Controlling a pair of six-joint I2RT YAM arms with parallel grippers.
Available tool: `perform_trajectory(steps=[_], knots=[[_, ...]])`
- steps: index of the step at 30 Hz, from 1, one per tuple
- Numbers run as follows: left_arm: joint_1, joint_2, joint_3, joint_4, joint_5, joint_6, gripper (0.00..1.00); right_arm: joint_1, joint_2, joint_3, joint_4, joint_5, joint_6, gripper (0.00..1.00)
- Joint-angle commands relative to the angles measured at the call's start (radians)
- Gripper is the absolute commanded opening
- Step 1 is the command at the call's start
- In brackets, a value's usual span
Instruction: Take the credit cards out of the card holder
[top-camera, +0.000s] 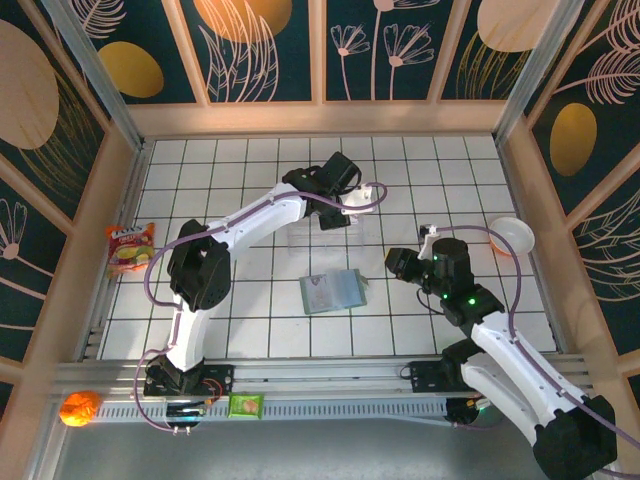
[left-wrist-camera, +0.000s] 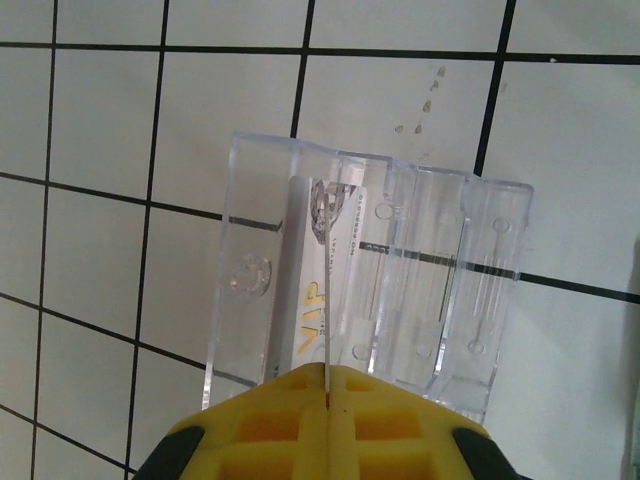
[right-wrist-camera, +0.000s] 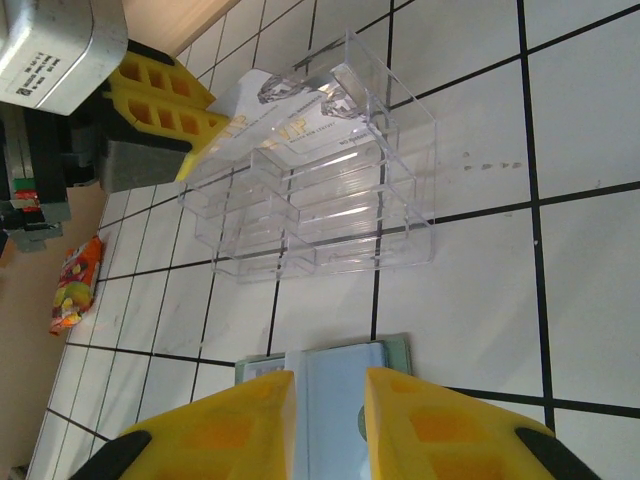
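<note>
The card holder (top-camera: 335, 291) lies open on the tiled floor, grey-green, with a pale blue flat piece (right-wrist-camera: 335, 400) on top of it. My right gripper (right-wrist-camera: 330, 385) stands part open, raised above the floor and clear of the holder; from above this gripper (top-camera: 390, 262) is at the holder's right. A clear acrylic rack (top-camera: 320, 235) sits behind. My left gripper (left-wrist-camera: 327, 375) is shut on a thin white credit card (left-wrist-camera: 327, 290), seen edge-on over the rack (left-wrist-camera: 430, 270). Another white card marked VIP (left-wrist-camera: 305, 300) stands in a slot. Both cards (right-wrist-camera: 290, 115) show from the right wrist.
A snack bag (top-camera: 130, 248) lies at the left wall and a white bowl (top-camera: 512, 237) at the right wall. An orange object (top-camera: 80, 407) and a green packet (top-camera: 245, 404) rest on the front rail. Wooden walls close in the tiled floor.
</note>
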Motion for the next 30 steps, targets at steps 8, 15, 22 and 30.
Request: perform_trajectory(steps=[8,15,22,30], knots=[[0.000,-0.020,-0.057,0.079,-0.019,0.057,0.00,-0.017,0.021,0.005,0.041,-0.029,0.014,0.25],[-0.001,-0.021,-0.089,0.125,-0.036,0.063,0.00,-0.017,0.037,0.008,0.053,-0.038,0.022,0.25],[-0.001,-0.026,-0.115,0.147,-0.025,0.053,0.00,-0.016,0.045,0.010,0.063,-0.043,0.027,0.25],[-0.001,-0.046,-0.117,0.190,-0.060,0.007,0.23,-0.017,0.046,0.006,0.065,-0.052,0.028,0.25]])
